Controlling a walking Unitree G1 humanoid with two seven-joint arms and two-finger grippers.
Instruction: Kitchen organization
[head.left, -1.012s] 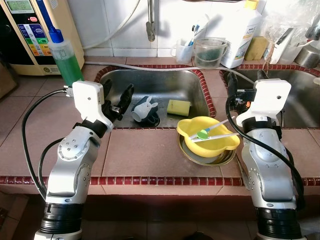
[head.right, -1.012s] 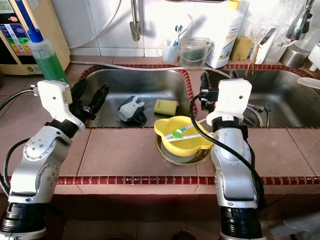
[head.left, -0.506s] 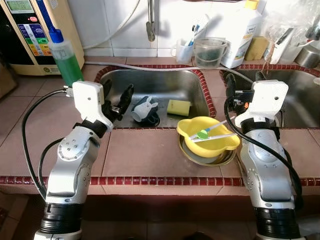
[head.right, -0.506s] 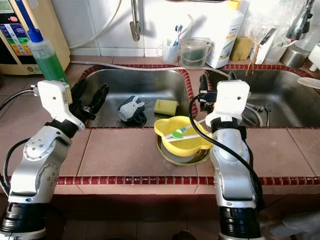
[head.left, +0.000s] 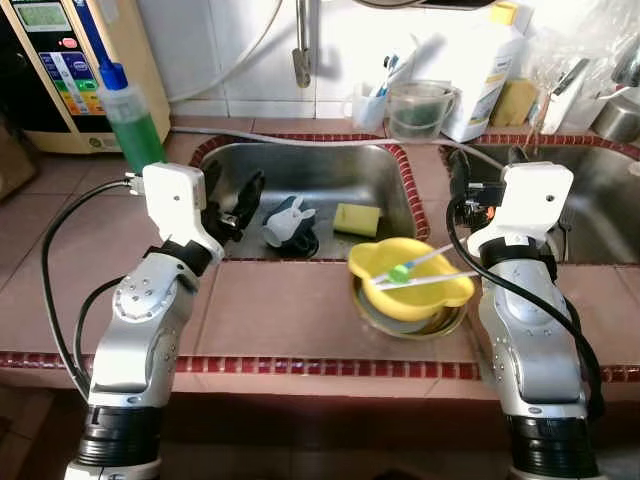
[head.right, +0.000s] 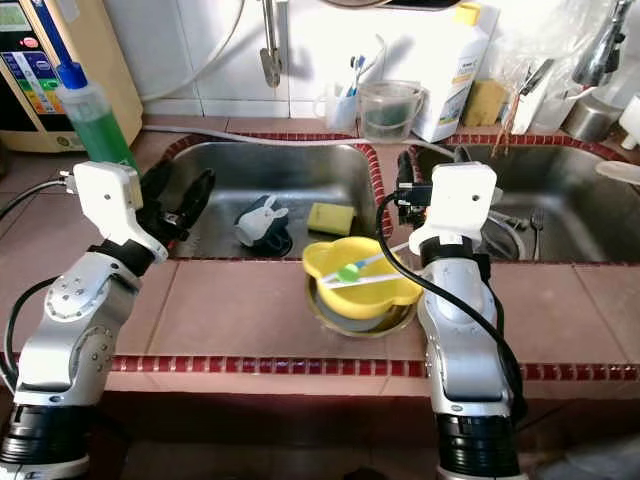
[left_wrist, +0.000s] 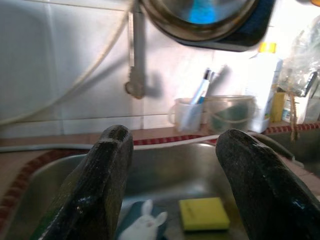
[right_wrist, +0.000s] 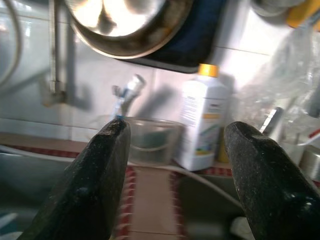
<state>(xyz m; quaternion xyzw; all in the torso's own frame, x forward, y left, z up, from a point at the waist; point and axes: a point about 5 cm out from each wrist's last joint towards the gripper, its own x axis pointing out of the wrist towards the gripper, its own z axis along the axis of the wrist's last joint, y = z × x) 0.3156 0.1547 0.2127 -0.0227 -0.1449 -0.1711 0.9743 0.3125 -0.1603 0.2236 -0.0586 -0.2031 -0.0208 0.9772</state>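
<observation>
Over the last second the whole robot shifts slightly: both splayed, empty grippers, left gripper (head.left: 238, 205) and right gripper (right_wrist: 172, 165), stay poised at the steel sink (head.left: 320, 160), so the yellow plastic bowl (head.left: 410, 285) on the tiled counter (head.left: 280, 310) waits ungrasped.

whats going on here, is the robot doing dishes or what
The robot stands at a tiled counter with a double sink, and neither gripper holds anything. The left gripper hangs open over the left basin's edge, near a rabbit-shaped mug and a yellow sponge lying in the basin. The right gripper is open over the divider between the basins. A yellow bowl with a green spoon sits on a metal plate on the counter, untouched.
</observation>
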